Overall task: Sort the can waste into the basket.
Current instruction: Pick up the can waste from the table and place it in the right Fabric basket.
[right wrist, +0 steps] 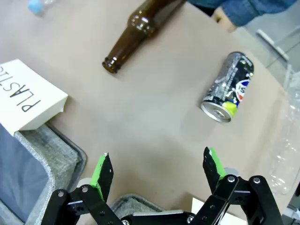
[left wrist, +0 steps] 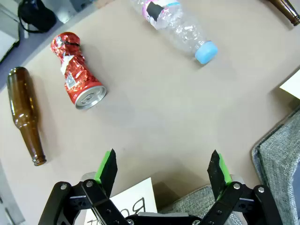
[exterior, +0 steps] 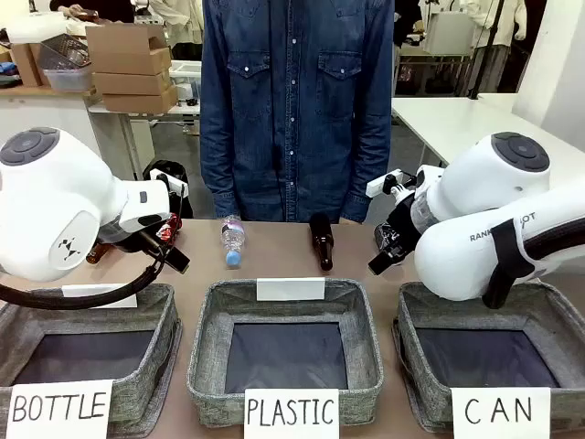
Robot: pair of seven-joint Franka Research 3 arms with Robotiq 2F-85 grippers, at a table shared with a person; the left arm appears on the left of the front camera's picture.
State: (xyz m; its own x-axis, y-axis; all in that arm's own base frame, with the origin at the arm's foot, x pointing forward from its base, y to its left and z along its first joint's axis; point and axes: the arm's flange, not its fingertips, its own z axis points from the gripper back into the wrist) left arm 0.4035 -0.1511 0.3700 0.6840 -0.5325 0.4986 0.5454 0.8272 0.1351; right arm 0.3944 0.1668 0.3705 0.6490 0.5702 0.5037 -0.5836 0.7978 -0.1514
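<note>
A crushed red can (left wrist: 75,70) lies on the table ahead and to the left of my open left gripper (left wrist: 161,171), well apart from its fingers. The dark blue-black can (right wrist: 229,86) lies on its side ahead and to the right of my open right gripper (right wrist: 157,176), also untouched. In the front view the left gripper (exterior: 174,254) hovers over the table's left side, and the right gripper (exterior: 384,256) hovers just behind the grey basket (exterior: 422,389) signed "CAN". That basket holds nothing.
Grey baskets signed "BOTTLE" (exterior: 146,384) and "PLASTIC" (exterior: 206,375) stand along the near edge. A clear plastic bottle (exterior: 233,240) and a brown bottle (exterior: 321,240) lie mid-table. Another brown bottle (left wrist: 26,115) lies beside the red can. A person in a denim shirt (exterior: 292,110) stands opposite.
</note>
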